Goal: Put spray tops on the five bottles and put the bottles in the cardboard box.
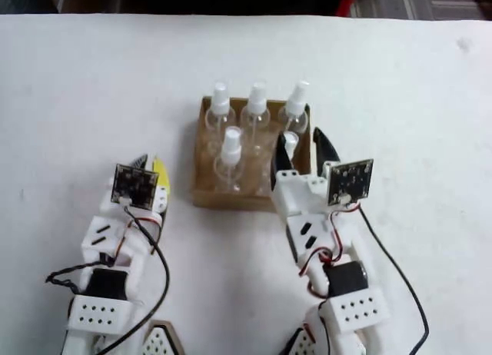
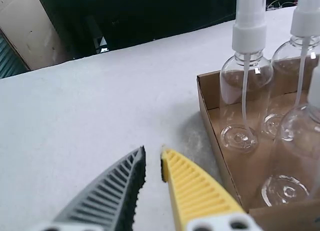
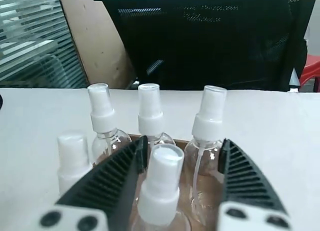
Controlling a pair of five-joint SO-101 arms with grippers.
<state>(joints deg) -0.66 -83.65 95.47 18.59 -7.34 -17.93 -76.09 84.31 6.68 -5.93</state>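
Note:
The cardboard box (image 1: 231, 197) sits mid-table and holds five clear bottles with white spray tops. Three stand along the far side (image 1: 221, 109) (image 1: 256, 107) (image 1: 295, 109) and one at the near left (image 1: 231, 159). The fifth bottle (image 1: 289, 144) (image 3: 162, 183) stands at the near right between the black fingers of my right gripper (image 1: 301, 140) (image 3: 183, 142). That gripper is open, with a gap on each side of the spray top. My left gripper (image 1: 154, 170) (image 2: 152, 158) is slightly open and empty, low over the table left of the box wall (image 2: 212, 126).
White tabletop lies all around the box, with free room to the left, right and far side. Beyond the table's far edge stands a black mesh chair (image 3: 210, 36). Both arms' bodies and cables occupy the near edge of the table (image 1: 115, 293) (image 1: 338, 286).

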